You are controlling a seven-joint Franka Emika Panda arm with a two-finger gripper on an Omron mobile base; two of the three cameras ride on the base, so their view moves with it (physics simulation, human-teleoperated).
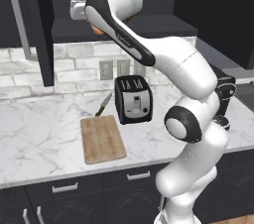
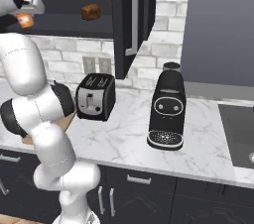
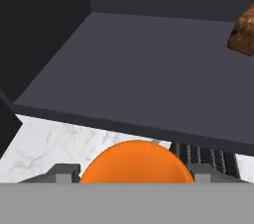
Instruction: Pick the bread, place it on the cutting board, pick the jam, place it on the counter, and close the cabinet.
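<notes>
The small orange jam jar sits right between the jaws, which stand part-spread with a grey finger at each side of it, so they look to be pinching the jar, though actual contact cannot be made out. In the right base view the jar shows as an orange patch under the white hand, level with the shelf edge of the dark charcoal upper wall cabinet. Ahead of the jaws and off to one side, the small dark-brown rounded loaf of bread lies alone on the cabinet's dark shelf, so the bread step looks undone while the jam step is in hand. Below the jaws lies the white grey-veined marble tabletop, carrying the light tan wooden cutting board, bare, with a black and silver toaster just beside it. The next move, as I judge it, calls for carrying the jar clear of the shelf lip and lowering it upright onto open marble.
</notes>
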